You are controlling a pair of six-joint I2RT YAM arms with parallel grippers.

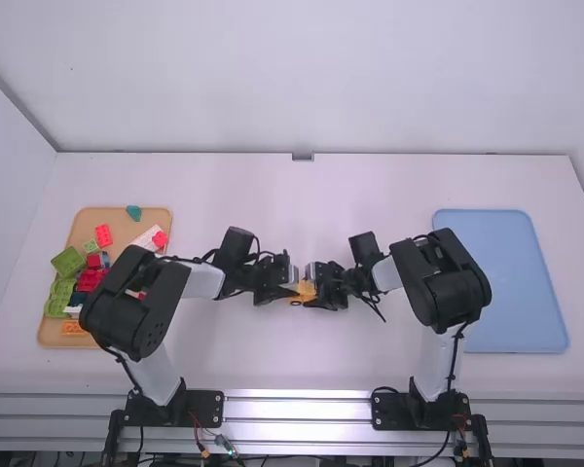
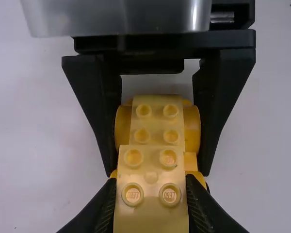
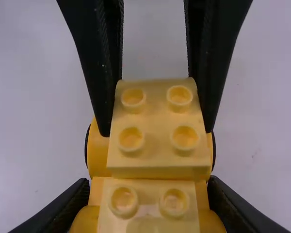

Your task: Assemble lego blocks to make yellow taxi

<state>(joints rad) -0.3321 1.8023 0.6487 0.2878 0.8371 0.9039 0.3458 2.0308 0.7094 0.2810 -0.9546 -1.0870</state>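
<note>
Right now, the left gripper (image 1: 294, 284) is holding the raised yellow studded block (image 3: 157, 116) between its fingers, and the right gripper (image 1: 314, 287) is facing it, clasping the yellow base (image 3: 98, 150) by its rounded sides. The block is sitting atop the base, at its left-gripper end, while a lower yellow studded block (image 2: 157, 121) is lying just beside it, towards the right gripper. Both grippers are meeting over the middle of the white table (image 1: 302, 360). Off to the left, a wooden tray (image 1: 127, 226) is bearing coloured pieces (image 1: 68, 262); on the right, a blue tray (image 1: 516, 282) is lying flat
</note>
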